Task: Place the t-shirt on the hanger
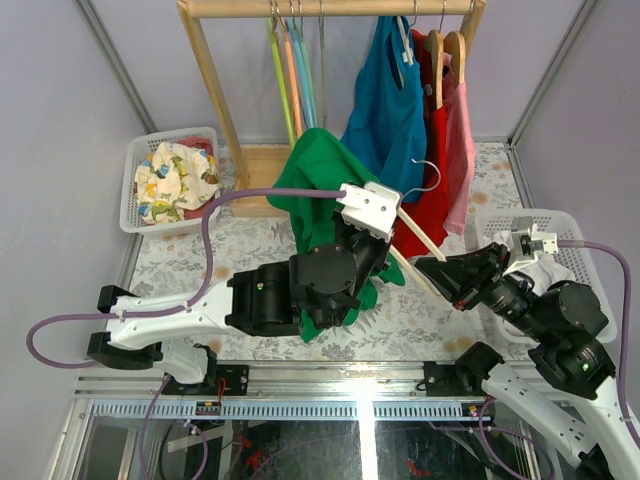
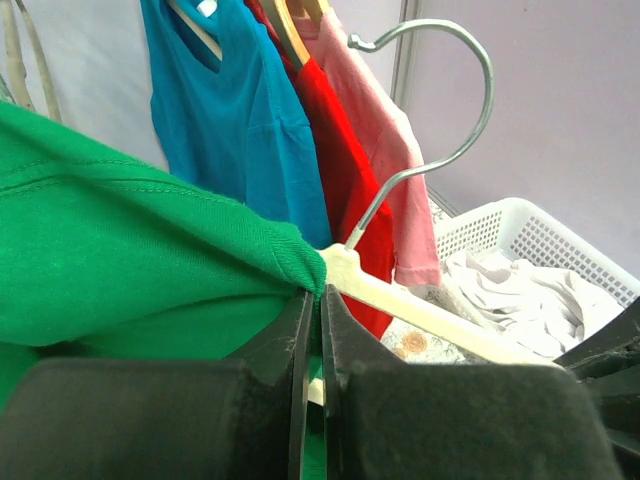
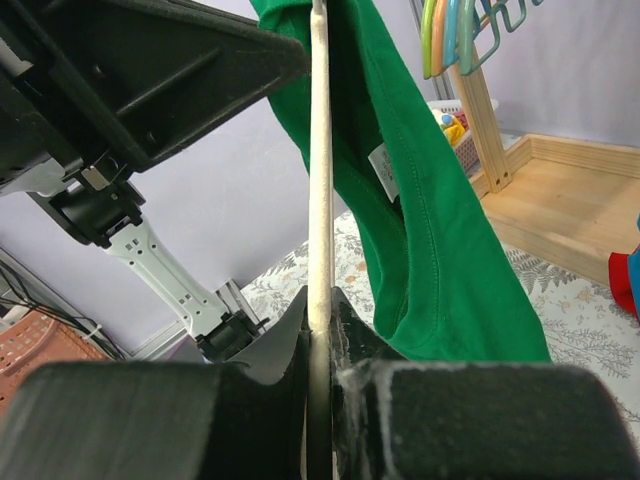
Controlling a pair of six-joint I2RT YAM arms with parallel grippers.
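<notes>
The green t-shirt (image 1: pixel 322 175) hangs in the air over the table's middle, partly draped on the pale hanger (image 1: pixel 418 240). My left gripper (image 1: pixel 368 250) is shut on the shirt's edge (image 2: pixel 290 260) right beside the hanger's neck (image 2: pixel 345 270); the silver hook (image 2: pixel 470 110) curves above it. My right gripper (image 1: pixel 425 272) is shut on the hanger's thin arm (image 3: pixel 318 200), which runs straight up between its jaws. The shirt (image 3: pixel 420 220) hangs just right of that arm in the right wrist view.
A wooden rack (image 1: pixel 330 8) at the back holds coloured hangers (image 1: pixel 292 80), a blue garment (image 1: pixel 388 105) and a red garment (image 1: pixel 432 180). A white basket (image 1: pixel 135 175) with cloth stands back left, another white basket (image 1: pixel 590 245) at the right.
</notes>
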